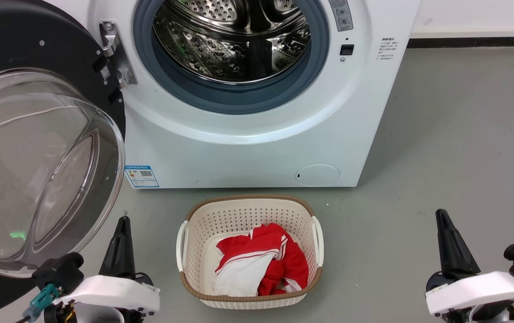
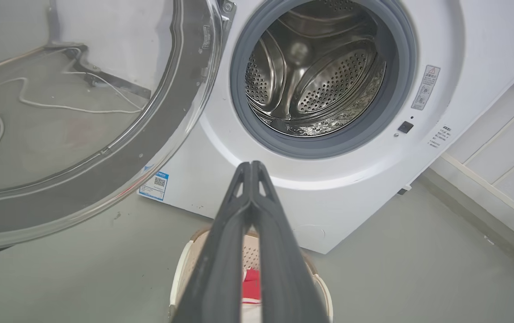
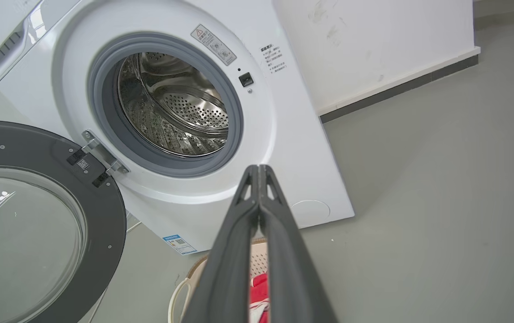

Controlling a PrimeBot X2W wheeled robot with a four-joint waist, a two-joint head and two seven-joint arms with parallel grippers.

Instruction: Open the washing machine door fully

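Pose: left gripper (image 1: 123, 222) low at near left, right gripper (image 1: 439, 213) low at near right, long dark fingers pointing away toward the white box-shaped washing machine (image 1: 239, 152) — each pair pressed together, holding nothing. Large round glossy black door (image 1: 37, 170) with bulging clear glass window stands swung out to the left on its metal hinge (image 1: 115, 54); perforated steel drum (image 1: 234, 40) exposed. Cream perforated laundry basket (image 1: 248, 202) holding a red-and-white garment (image 1: 266, 260) sits on the grey floor (image 1: 441, 134) between the grippers, just before the machine.

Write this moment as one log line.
washing machine door: open wide | left fingers: shut, empty | right fingers: shut, empty | basket: red-white cloth inside
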